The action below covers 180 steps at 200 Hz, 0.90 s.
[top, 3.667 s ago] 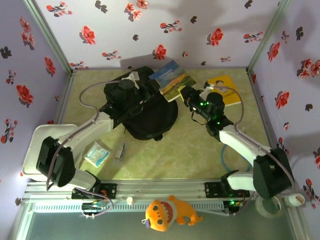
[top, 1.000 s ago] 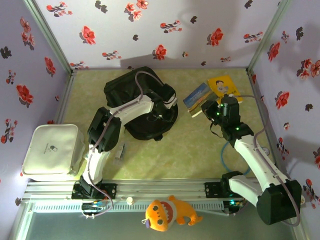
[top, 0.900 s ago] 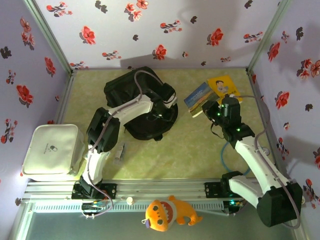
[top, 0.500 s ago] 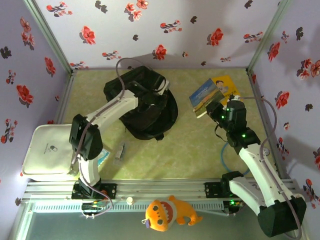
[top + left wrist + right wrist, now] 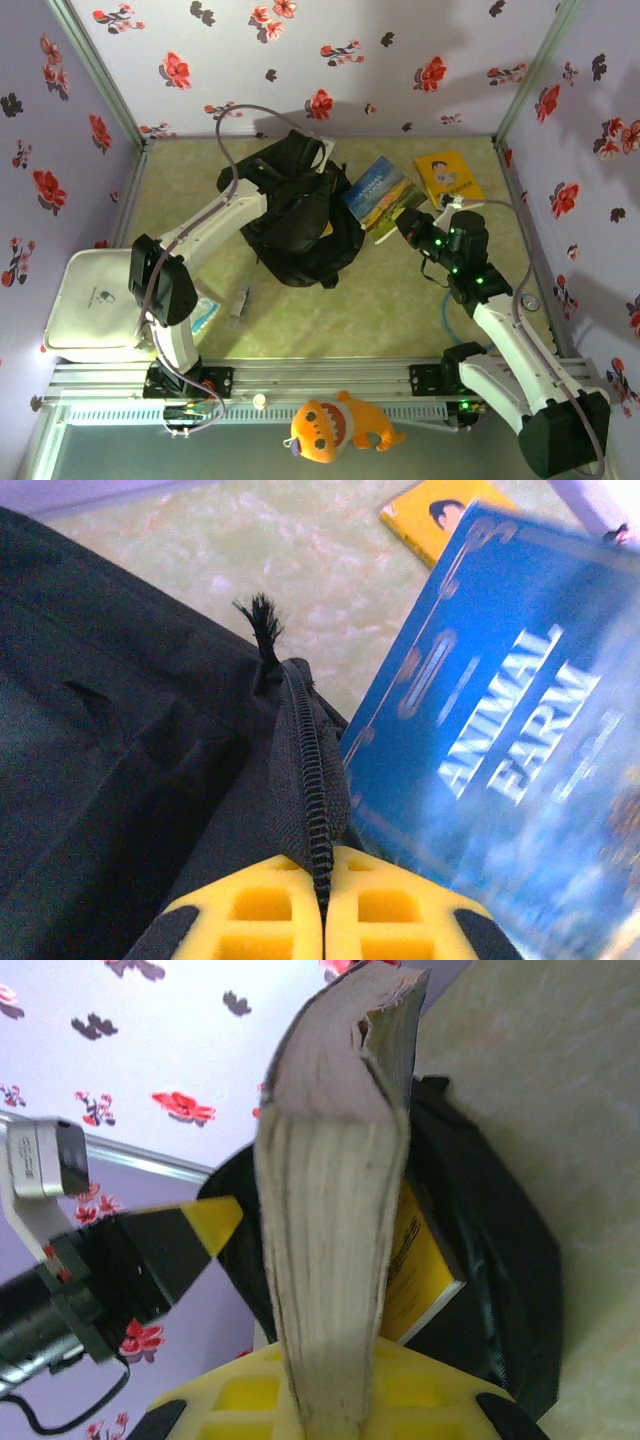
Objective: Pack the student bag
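Observation:
The student bag (image 5: 298,228), a black backpack, lies at the back middle of the table. My left gripper (image 5: 322,180) is shut on the zip edge (image 5: 312,810) at the bag's opening, seen close in the left wrist view (image 5: 322,905). A blue book titled Animal Farm (image 5: 379,196) is held tilted right beside the opening, and my right gripper (image 5: 406,223) is shut on it. The right wrist view shows its page edges (image 5: 330,1210) rising from the gripper (image 5: 330,1405). Inside the bag (image 5: 500,1260) shows a yellow book (image 5: 420,1260).
Another yellow book (image 5: 449,177) lies flat at the back right. A white hard case (image 5: 95,300) sits at the left edge, with a small packet (image 5: 205,312) and a small object (image 5: 240,300) beside it. An orange plush toy (image 5: 340,425) lies on the front rail.
My right gripper has carried the blue book left, up to the bag. My left gripper has moved from the bag's right side to its top edge and holds the zip edge.

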Motion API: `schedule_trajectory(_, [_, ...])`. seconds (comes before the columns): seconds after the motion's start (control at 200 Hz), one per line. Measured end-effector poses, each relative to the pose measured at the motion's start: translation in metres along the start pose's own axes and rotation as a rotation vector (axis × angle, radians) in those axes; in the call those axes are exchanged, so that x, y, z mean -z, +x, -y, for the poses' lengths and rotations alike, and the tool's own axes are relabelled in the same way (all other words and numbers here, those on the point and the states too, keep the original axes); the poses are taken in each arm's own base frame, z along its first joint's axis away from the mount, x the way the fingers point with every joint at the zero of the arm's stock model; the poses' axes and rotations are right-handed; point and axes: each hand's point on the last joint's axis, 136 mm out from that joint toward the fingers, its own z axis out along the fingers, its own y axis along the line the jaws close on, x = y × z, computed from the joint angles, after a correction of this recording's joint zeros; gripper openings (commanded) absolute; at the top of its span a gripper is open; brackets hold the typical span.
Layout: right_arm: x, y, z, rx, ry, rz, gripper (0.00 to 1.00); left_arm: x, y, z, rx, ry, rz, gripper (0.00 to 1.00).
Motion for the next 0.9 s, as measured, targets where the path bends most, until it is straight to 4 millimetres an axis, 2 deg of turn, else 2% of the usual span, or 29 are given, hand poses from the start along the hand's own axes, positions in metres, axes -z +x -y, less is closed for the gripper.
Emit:
schedule_trajectory(0.22, [-0.008, 0.028, -0.006, -0.008, -0.027, -0.082, 0.00, 0.000, -0.012, 0.003, 0.028, 0.010, 0.034, 0.00])
schedule_trajectory(0.37, [-0.019, 0.048, -0.003, -0.021, -0.029, -0.139, 0.00, -0.005, -0.013, 0.003, 0.043, 0.011, 0.037, 0.00])
schedule_trajectory(0.64, [-0.045, 0.068, 0.025, -0.072, 0.074, -0.182, 0.00, -0.008, -0.013, 0.003, 0.051, 0.011, 0.035, 0.00])
schedule_trajectory(0.785, [-0.065, 0.078, 0.048, -0.100, 0.158, -0.195, 0.00, -0.008, -0.013, 0.004, 0.058, 0.014, 0.034, 0.00])
schedule_trajectory(0.9, [-0.084, 0.079, 0.054, -0.109, 0.217, -0.192, 0.00, -0.008, -0.012, 0.005, 0.065, 0.021, 0.032, 0.00])
